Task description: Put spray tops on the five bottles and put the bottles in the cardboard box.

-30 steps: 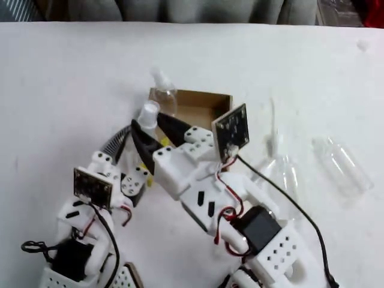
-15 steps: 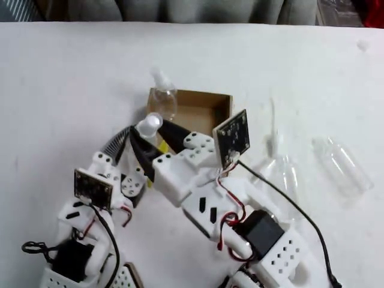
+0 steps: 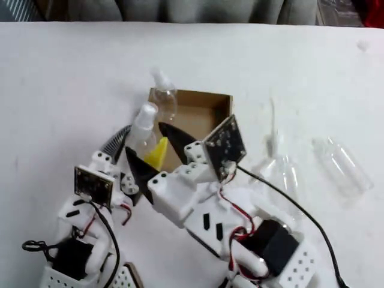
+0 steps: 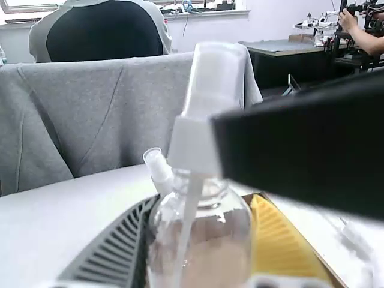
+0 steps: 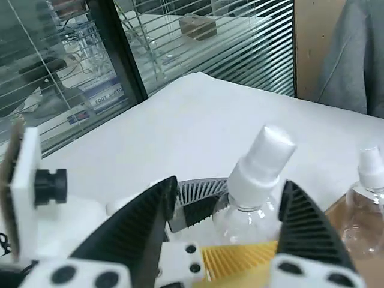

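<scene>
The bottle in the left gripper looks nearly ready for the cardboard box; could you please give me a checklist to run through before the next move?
1. Spray top on: ok. The spray top sits on the bottle.
2. Left grip: ok. The left gripper is shut on the bottle.
3. Right gripper clear: cannot tell. The right gripper is open, with a black finger on each side of the bottle; contact is unclear.
4. Room in the cardboard box: ok. Bare floor shows beside the second bottle at its corner.
5. Stray bottles: ok. The two lying bottles rest apart from the box.
</scene>
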